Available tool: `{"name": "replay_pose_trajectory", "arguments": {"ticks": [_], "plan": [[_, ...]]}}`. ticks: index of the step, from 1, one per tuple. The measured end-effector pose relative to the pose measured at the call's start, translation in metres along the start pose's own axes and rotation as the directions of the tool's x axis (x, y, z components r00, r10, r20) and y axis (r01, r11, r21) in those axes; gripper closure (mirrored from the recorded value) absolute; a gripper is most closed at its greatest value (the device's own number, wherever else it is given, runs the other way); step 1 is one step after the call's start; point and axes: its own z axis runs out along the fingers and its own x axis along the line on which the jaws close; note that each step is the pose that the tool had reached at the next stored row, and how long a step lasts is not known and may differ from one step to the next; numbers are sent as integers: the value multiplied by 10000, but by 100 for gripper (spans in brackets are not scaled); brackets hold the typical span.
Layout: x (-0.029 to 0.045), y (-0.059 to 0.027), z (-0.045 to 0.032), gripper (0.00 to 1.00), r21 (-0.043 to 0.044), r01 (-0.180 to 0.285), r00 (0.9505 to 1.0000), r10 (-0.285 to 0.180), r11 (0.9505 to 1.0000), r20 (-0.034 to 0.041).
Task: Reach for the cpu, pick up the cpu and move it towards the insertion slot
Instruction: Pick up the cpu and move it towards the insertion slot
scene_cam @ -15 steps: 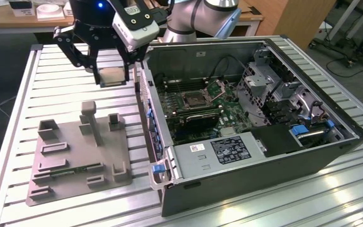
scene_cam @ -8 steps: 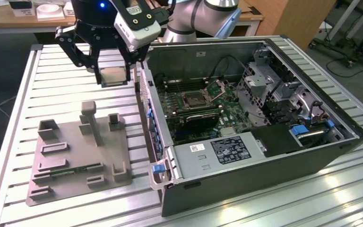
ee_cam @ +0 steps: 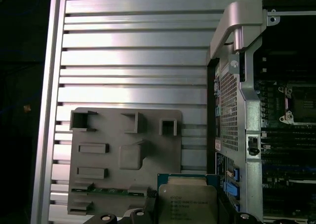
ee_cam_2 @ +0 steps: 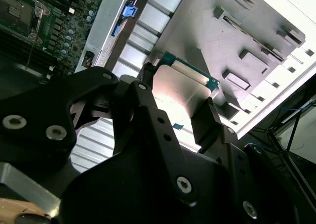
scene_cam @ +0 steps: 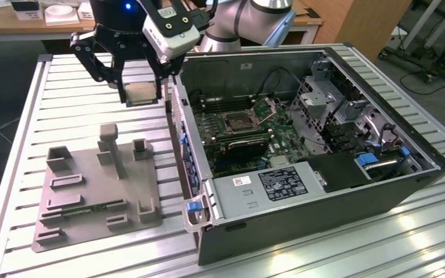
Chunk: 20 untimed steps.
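Observation:
My gripper (scene_cam: 141, 94) is shut on the cpu (scene_cam: 142, 91), a flat square chip held by two opposite edges. It hangs above the slatted table, just off the open computer case's wall on the exterior view's left. Both wrist views show the cpu (ee_cam_2: 180, 90) (ee_cam: 187, 204) with its silver top between the black fingers (ee_cam_2: 207, 122). The insertion slot (scene_cam: 238, 121) lies inside the case on the green motherboard, with its silver retention plate (scene_cam: 267, 107) hinged up. It also shows in both wrist views, the insertion slot (ee_cam: 301, 103) (ee_cam_2: 15, 11) apart from the cpu.
A grey fixture plate (scene_cam: 99, 191) with raised holders lies on the table below the gripper and holds a thin green circuit strip (scene_cam: 91, 208). The case wall (scene_cam: 180, 124) stands between gripper and motherboard. A power supply (scene_cam: 273, 182) and drive cages (scene_cam: 331, 98) fill the case.

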Motion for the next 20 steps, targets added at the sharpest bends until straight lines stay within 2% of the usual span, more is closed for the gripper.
{"name": "replay_pose_trajectory", "arguments": {"ticks": [20], "plan": [[-67,-1,0,45,0,-1,10000,1,10000,-1]]}}
